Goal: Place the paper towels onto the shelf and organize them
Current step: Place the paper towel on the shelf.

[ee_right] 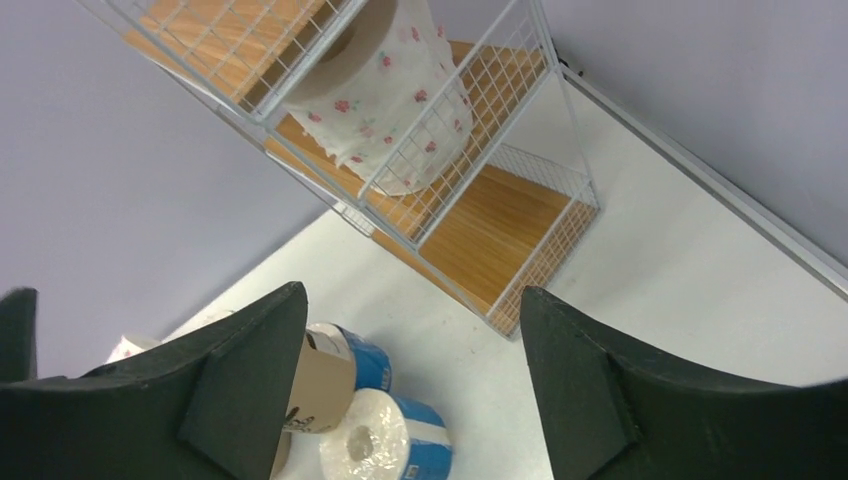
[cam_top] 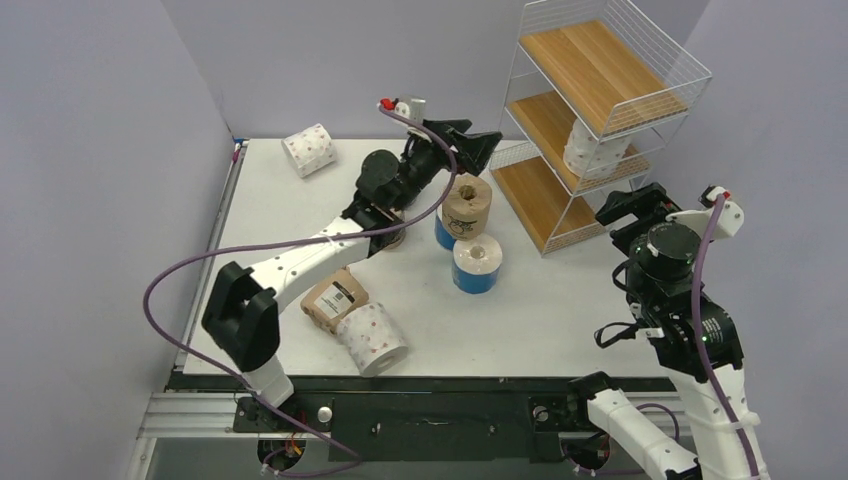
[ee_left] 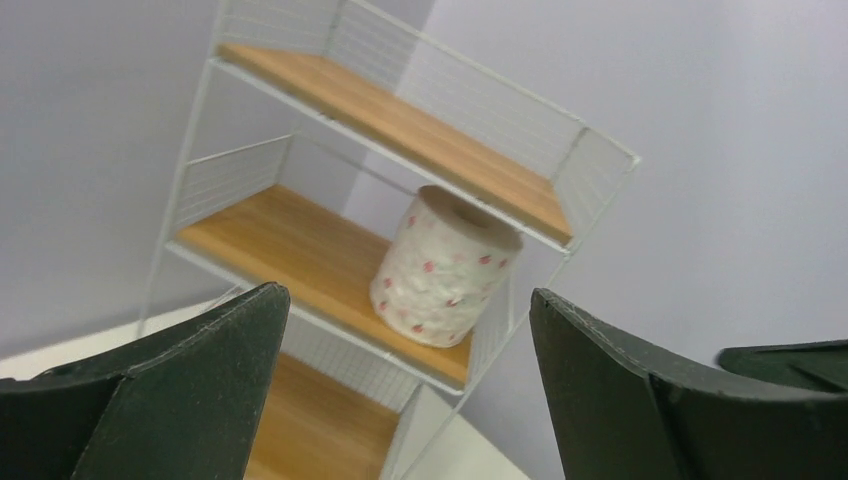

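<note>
Top external view has one dotted roll (cam_top: 597,152) standing on the middle board of the shelf (cam_top: 600,70) at the desk's (cam_top: 560,300) far right corner, so the job looks barely begun. At least six remain on the desk: a corner roll (cam_top: 308,150) far left, a brown roll (cam_top: 467,205) stacked on a blue roll (cam_top: 443,235), a second blue roll (cam_top: 476,263) mid-desk, and a kraft roll (cam_top: 335,298) and near dotted roll (cam_top: 371,338) by the near edge. The left gripper (cam_top: 480,145) above the stack and the right gripper (cam_top: 625,215) just beside the shelf are both spread wide and empty.

No words or numbers can be read. The brown kraft roll (cam_top: 333,298) lying on the tabletop (cam_top: 560,300) carries a white label (cam_top: 343,294) with dark print too small to make out. The upright brown roll (cam_top: 467,204) bears a dark mark, likewise illegible.
</note>
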